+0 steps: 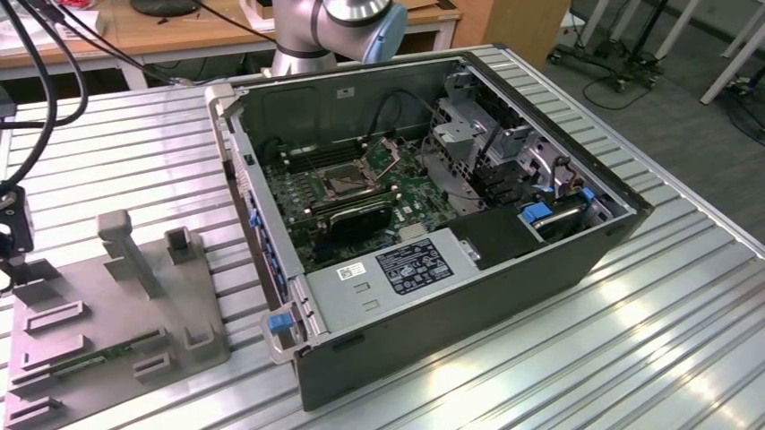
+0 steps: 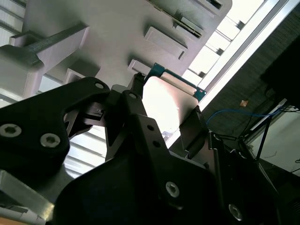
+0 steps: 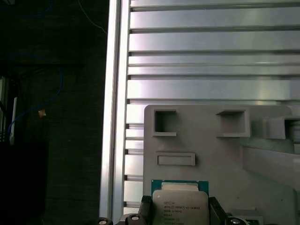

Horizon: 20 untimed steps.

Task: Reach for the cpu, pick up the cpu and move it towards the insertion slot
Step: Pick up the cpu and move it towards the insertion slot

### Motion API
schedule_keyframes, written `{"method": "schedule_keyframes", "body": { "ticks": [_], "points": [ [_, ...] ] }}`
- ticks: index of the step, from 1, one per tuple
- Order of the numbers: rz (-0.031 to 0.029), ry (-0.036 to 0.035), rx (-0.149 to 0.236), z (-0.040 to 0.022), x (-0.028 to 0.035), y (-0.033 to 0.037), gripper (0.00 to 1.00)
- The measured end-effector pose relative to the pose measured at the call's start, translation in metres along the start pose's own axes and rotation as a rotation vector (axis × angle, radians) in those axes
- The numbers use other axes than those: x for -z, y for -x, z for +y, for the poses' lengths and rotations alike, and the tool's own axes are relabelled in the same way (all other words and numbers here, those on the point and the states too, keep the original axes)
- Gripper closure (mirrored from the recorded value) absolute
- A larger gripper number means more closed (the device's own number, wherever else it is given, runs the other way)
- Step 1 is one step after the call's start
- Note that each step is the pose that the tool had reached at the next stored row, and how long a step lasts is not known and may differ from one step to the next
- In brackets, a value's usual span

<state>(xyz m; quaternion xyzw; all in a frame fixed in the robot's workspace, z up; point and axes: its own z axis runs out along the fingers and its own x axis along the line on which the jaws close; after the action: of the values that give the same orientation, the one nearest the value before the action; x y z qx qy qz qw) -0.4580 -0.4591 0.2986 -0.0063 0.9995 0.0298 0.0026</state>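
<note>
At the exterior view's left edge: gripper (image 1: pixel 17 269) clasps cpu (image 3: pixel 180 206)

Gripper hangs over the grey tray (image 1: pixel 114 309). In both wrist views its fingers (image 3: pixel 146 209) press against opposite sides of the cpu. Slot (image 1: pixel 339 182) lies well apart, centre frame, inside the open case (image 1: pixel 478 296).

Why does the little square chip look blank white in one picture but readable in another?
Second wrist view: glare off its metal top washes the cpu out to white. First wrist view: the same cpu is evenly lit, so its print shows. Exterior view: bright streaks of reflected light lie across the ribbed metal table.
</note>
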Motion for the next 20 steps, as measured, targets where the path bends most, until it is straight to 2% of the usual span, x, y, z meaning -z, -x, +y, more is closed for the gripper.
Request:
{"method": "schedule_keyframes", "body": {
  "ticks": [6,9,20],
  "points": [
    [-0.0002,0.0001,0.0,0.0002,0.0028,0.0001,0.45],
    [0.0003,-0.0021,0.0,0.0003,0.005,0.0,0.45],
    [-0.0001,-0.0021,0.0,0.0005,0.0082,0.0001,0.45]
  ]
}}
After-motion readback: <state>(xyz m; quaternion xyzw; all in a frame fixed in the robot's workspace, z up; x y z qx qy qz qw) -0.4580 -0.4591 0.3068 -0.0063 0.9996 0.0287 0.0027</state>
